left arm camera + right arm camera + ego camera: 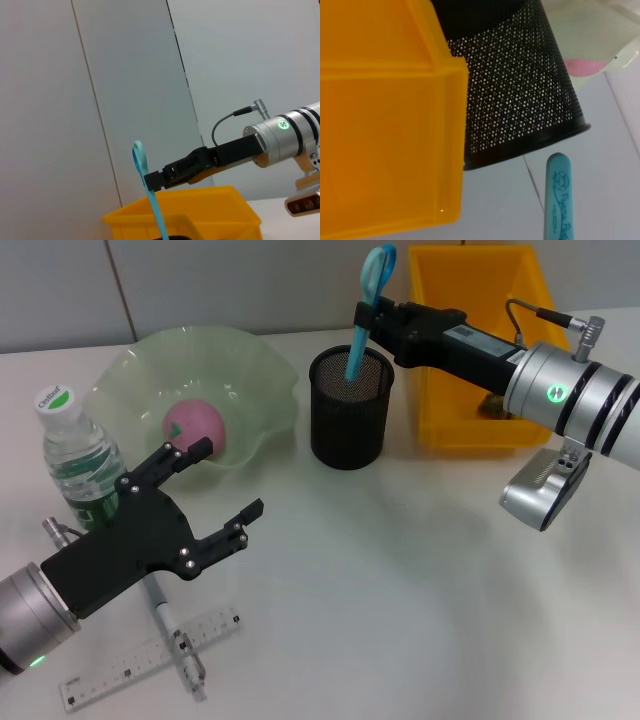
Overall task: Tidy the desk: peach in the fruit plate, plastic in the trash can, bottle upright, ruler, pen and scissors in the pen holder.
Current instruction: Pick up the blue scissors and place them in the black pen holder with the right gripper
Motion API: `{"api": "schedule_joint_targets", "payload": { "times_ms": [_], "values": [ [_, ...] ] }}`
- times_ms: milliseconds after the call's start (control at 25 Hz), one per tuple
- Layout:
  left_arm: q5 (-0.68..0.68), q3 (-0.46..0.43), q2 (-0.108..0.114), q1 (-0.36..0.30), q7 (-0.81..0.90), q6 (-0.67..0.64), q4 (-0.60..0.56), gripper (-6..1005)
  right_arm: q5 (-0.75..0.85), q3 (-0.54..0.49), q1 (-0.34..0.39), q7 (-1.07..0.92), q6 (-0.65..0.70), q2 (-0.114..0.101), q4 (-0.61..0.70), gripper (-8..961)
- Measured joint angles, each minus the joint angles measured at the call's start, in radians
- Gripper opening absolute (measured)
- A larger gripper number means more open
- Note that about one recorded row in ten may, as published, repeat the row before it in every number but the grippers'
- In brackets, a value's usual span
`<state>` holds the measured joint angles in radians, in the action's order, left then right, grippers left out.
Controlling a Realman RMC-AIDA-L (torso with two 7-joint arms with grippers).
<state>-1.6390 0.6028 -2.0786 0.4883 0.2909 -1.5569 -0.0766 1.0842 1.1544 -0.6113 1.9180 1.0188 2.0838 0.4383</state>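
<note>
Holding the scissors (366, 310) tight in my right gripper (362, 316), I should keep them straight, drop them gently inside the pen holder (349, 410). My left gripper (222, 490) waits, fingers spread.

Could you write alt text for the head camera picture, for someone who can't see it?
The right claw lowers blue scissors into a black mesh pen holder. The left claw hovers open near a green plate holding a peach.
</note>
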Motion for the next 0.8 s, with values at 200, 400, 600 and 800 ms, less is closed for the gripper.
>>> {"api": "schedule_joint_targets", "payload": {
  "times_ms": [200, 400, 600, 800],
  "values": [
    [0.006, -0.001, 0.0, 0.0, 0.0, -0.001, 0.0, 812, -0.001, 0.001, -0.008, 0.032, 0.003, 0.0, -0.005, 335],
    [0.011, -0.001, 0.0, 0.0, -0.001, 0.001, 0.006, 812, -0.001, 0.001, -0.017, 0.044, -0.001, 0.0, -0.023, 340],
    [0.011, 0.003, 0.0, -0.001, -0.001, 0.009, 0.012, 812, -0.001, 0.001, -0.02, 0.06, -0.012, -0.001, -0.045, 346],
    [0.011, 0.006, 0.0, -0.001, -0.001, 0.011, 0.015, 812, -0.002, 0.0, -0.021, 0.073, -0.018, 0.003, -0.051, 352]
  ]
}}
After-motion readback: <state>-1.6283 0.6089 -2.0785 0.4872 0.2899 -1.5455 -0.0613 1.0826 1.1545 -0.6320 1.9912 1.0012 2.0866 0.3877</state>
